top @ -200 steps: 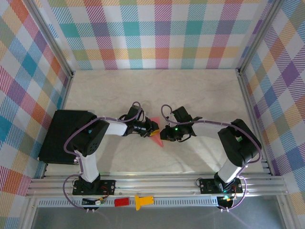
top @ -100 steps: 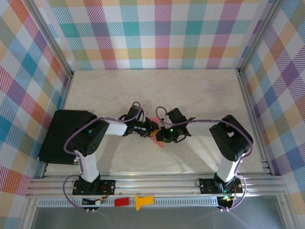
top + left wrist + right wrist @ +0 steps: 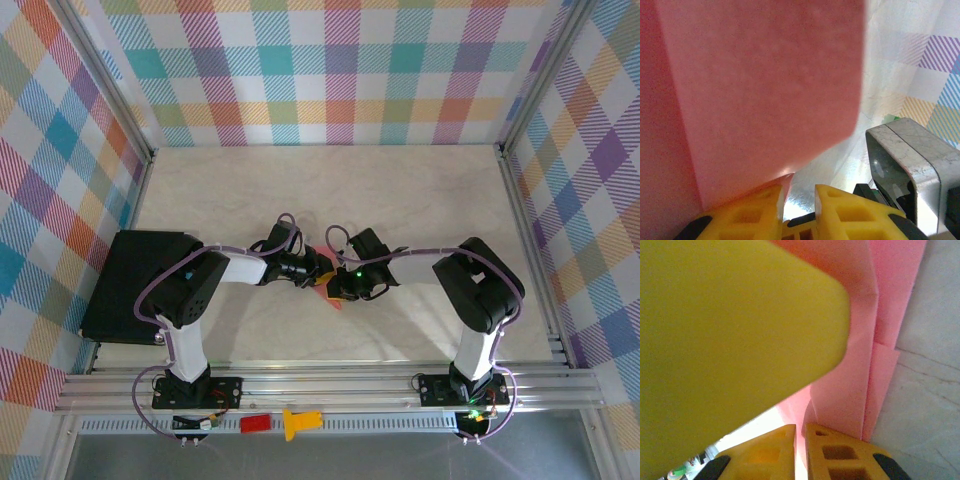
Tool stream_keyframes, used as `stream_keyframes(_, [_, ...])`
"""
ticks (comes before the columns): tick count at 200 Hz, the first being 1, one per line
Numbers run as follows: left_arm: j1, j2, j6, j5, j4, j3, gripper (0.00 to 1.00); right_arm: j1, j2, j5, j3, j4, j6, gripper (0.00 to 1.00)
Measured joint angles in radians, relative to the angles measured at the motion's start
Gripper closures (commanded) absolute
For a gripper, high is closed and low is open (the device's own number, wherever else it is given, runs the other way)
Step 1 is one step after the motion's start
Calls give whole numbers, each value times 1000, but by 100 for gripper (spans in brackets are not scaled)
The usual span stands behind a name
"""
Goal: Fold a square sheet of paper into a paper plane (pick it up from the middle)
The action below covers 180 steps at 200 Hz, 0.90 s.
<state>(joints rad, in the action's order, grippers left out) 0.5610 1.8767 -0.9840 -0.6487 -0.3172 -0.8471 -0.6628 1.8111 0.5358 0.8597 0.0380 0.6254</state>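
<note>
The salmon-pink paper (image 3: pixel 331 296) is folded into narrow layers and held just above the table's middle, with a pointed tip showing below the two grippers. In the right wrist view the paper's stacked folds (image 3: pixel 890 315) run upward, and my right gripper (image 3: pixel 801 429) is shut on a lower edge. It meets the left one over the paper (image 3: pixel 336 284). In the left wrist view my left gripper (image 3: pixel 800 192) stands slightly open; the paper (image 3: pixel 765 90) rests against its left finger (image 3: pixel 747 210), and bare table shows in the gap. A left finger (image 3: pixel 730 330) looms close in the right wrist view.
A black box (image 3: pixel 135 285) sits at the table's left edge. A small red block (image 3: pixel 255 423) and a yellow plastic piece (image 3: pixel 300 422) lie on the front rail. Aluminium rails and checked walls bound the marbled table (image 3: pixel 330 190).
My right gripper has slid left onto the paper, right up against the left gripper, and its elbow followed. The left arm has barely moved.
</note>
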Motion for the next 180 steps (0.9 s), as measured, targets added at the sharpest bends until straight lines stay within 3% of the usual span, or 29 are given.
stream_keyframes(122, [-69,-42,92,-2,111,-40,80,13,-30,-13,-3,118,-126,87])
stream_keyframes(180, [-73,24,103,-10,106,-74,82,15,-34,-11,-3,137,-141,87])
